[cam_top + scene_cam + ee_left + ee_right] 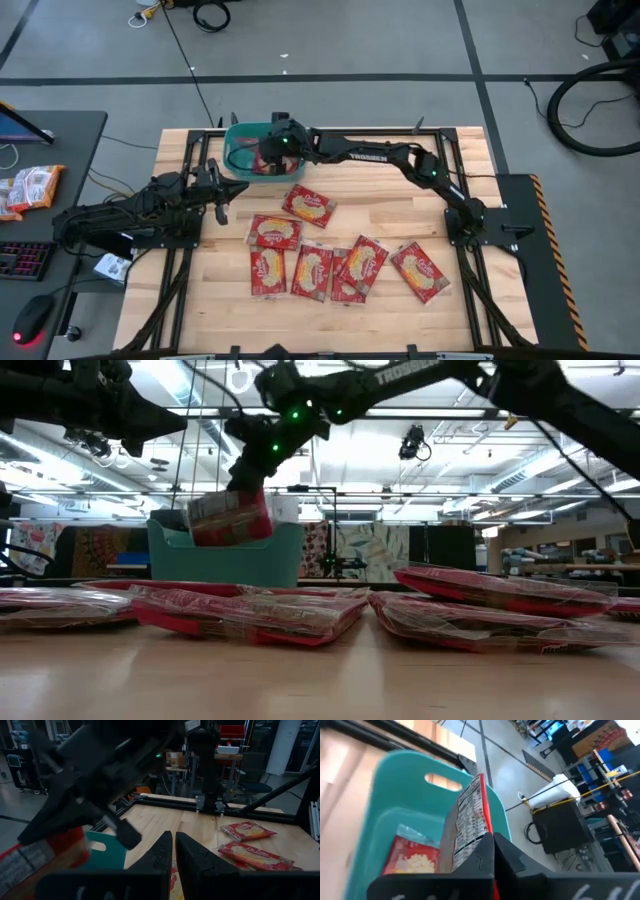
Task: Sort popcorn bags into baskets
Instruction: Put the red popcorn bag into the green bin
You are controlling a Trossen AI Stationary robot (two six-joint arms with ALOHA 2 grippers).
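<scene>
The teal basket stands at the table's far edge, left of the middle, and one red popcorn bag lies flat inside it. My right gripper reaches over the basket, shut on another popcorn bag that hangs over the basket's rim. Several more red bags lie flat on the wood, from one near the basket to the row near the front. My left gripper waits shut at the table's left, just near of the basket, touching nothing. My right gripper pinches the popcorn bag between its two fingers at one edge, the fingers coming from above and slanting down. The bag is lifted clear and stands on edge, its printed back showing, its lower end over the basket's opening.
Black frame rails run along the table's edges and beside the basket. A grey side table to the left carries snack packets, a keyboard and a mouse. Bare wood lies between the basket and the bags.
</scene>
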